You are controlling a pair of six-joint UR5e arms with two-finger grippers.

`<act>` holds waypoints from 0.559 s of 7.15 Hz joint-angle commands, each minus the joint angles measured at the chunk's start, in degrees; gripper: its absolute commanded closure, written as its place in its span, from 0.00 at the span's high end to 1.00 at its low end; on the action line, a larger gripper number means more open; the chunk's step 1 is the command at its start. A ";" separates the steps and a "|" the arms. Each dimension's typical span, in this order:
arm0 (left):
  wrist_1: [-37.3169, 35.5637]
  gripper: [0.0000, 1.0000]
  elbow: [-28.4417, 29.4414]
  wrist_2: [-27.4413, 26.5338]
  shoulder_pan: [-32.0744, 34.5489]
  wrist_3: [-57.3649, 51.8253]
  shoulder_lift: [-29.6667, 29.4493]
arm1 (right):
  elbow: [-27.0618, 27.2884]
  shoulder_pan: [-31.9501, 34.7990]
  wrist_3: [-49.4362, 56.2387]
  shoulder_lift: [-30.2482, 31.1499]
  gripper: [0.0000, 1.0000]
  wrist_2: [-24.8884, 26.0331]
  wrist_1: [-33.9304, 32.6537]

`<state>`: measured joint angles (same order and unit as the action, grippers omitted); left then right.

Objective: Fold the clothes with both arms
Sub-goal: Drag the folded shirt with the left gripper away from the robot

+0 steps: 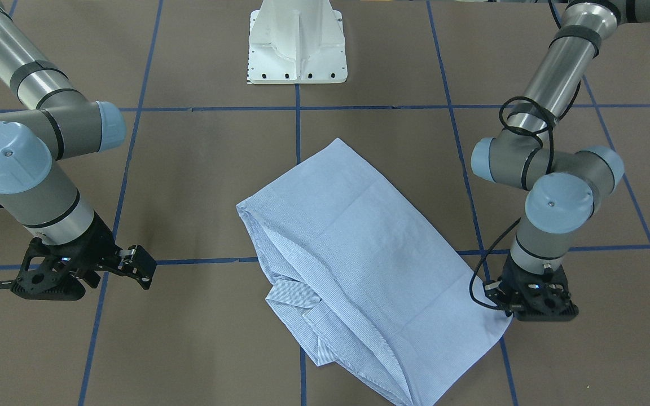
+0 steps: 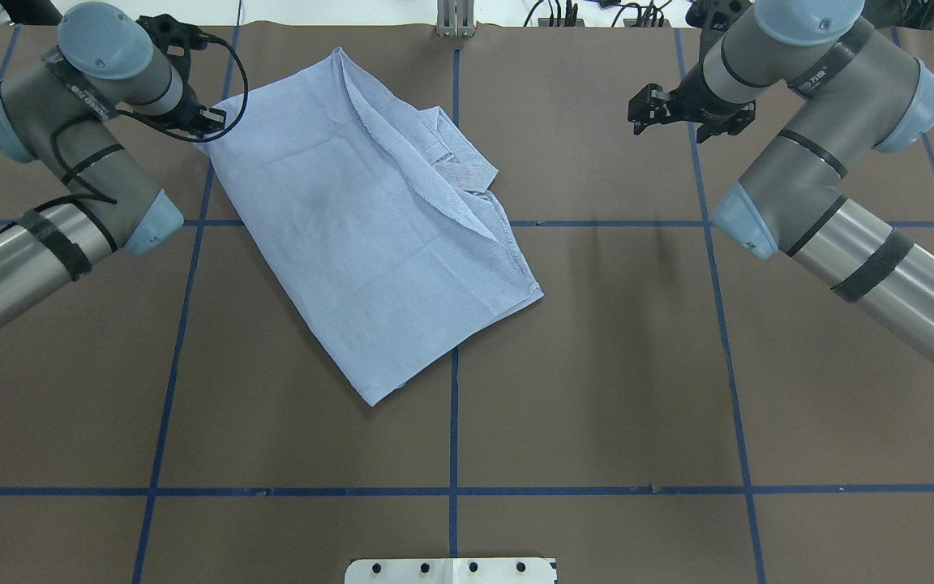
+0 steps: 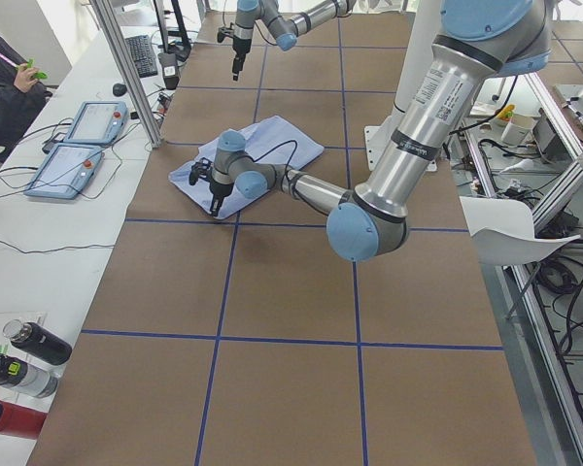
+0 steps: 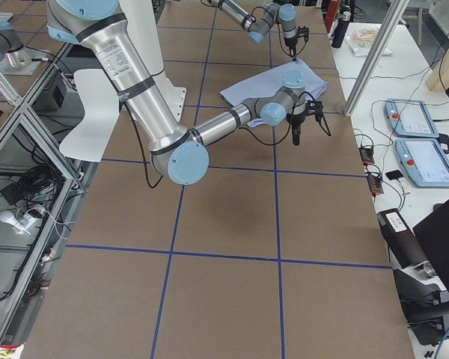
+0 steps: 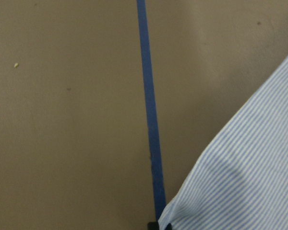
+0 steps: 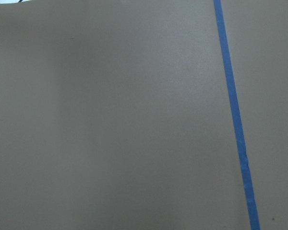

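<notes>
The light blue striped shirt (image 1: 347,242) (image 2: 353,227) lies folded into a slanted oblong on the brown table, its collar and placket folds along one long edge. My left gripper (image 1: 508,313) (image 2: 209,123) stands low at the shirt's far left corner. In the left wrist view the striped corner (image 5: 249,177) runs down to a dark fingertip (image 5: 158,226) at the bottom centre, so the gripper looks shut on that corner. My right gripper (image 1: 140,266) (image 2: 644,109) hangs open over bare table, well off the shirt. The right wrist view holds only table and tape.
Blue tape lines (image 2: 455,422) divide the table into squares. The white pedestal base (image 1: 297,45) stands at the robot's side. Beyond the far edge a side bench carries two tablets (image 3: 78,146) and bottles (image 3: 29,349); a person (image 3: 0,78) sits at its end.
</notes>
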<state>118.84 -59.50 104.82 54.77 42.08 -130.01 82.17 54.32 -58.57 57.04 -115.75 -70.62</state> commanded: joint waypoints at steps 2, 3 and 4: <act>6.61 0.30 8.26 -0.06 2.26 -2.27 -4.99 | 0.01 -0.01 -0.31 -0.26 1.00 0.00 -0.04; 12.23 0.99 8.18 0.29 3.14 -2.27 -2.72 | 0.01 -0.53 -0.84 -0.96 1.00 0.09 -0.56; 12.11 1.00 7.48 1.17 5.15 -6.36 -2.44 | -0.08 -2.01 -3.54 -2.18 1.00 0.70 -0.83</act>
<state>128.81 -51.57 105.21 58.04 38.87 -133.34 82.17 53.62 -59.85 56.03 -115.55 -71.09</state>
